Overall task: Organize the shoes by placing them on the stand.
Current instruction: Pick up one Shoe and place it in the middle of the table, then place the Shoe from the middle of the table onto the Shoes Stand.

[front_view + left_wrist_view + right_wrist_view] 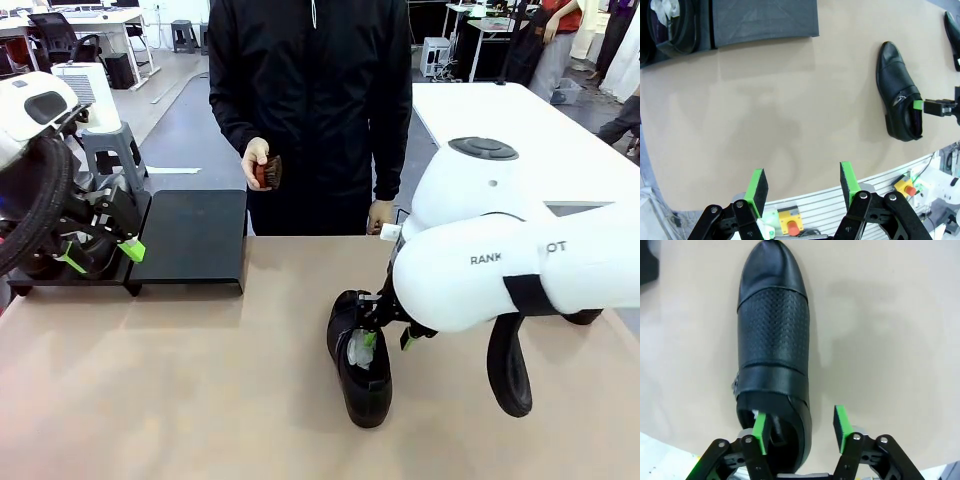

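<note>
We judge the job about half done: a stuffed shoe sits on the stand in the upper left of the left wrist view, while the platform beside it lies bare. The centre shoe lies on the table at lower middle of the front view, where the right gripper straddles its heel wall with jaws apart, gripping nothing. A far shoe waits at the upper right edge, and the left gripper hangs open and empty.

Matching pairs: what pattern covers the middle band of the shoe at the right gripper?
Fine perforated dots on the black shoe; right wrist view.
</note>
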{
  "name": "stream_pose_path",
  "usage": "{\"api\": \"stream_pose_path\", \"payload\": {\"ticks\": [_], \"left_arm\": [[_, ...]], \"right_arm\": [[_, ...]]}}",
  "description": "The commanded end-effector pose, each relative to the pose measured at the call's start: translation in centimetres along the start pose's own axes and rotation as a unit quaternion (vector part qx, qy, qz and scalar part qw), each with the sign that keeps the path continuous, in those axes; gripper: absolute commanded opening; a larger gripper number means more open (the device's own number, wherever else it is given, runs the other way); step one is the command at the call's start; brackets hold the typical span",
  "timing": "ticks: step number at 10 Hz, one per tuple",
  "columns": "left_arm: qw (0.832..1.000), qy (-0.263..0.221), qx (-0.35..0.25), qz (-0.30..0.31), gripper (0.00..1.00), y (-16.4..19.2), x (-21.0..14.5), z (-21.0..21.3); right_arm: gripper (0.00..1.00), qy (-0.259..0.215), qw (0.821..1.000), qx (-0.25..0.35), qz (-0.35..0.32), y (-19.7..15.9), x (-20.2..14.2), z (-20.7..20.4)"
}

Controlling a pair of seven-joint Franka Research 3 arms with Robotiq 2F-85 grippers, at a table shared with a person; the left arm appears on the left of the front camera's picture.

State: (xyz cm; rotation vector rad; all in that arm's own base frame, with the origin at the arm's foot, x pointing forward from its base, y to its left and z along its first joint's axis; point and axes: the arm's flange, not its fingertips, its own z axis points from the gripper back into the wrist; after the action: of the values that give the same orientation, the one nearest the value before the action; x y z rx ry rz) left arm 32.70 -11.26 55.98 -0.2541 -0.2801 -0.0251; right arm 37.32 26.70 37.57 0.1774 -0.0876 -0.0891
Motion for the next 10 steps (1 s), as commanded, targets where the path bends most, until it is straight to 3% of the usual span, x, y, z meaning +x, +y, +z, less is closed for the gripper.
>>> {"api": "stream_pose_path", "payload": {"ticks": [1, 2, 10], "left_arm": [[1.000, 0.003, -0.011, -0.003, 0.76, 0.2, -0.1, 0.2], [1.000, 0.003, -0.011, -0.003, 0.76, 0.2, -0.1, 0.2], [1.000, 0.003, -0.011, -0.003, 0.76, 0.2, -0.1, 0.2]], "right_arm": [[1.00, 0.003, 1.000, 0.011, 0.023, -1.8, -1.9, 2.0], [1.00, 0.000, 1.000, 0.000, 0.000, 0.0, 0.0, 0.0], [1.00, 0.000, 1.000, 0.000, 0.000, 0.0, 0.0, 0.0]]}}
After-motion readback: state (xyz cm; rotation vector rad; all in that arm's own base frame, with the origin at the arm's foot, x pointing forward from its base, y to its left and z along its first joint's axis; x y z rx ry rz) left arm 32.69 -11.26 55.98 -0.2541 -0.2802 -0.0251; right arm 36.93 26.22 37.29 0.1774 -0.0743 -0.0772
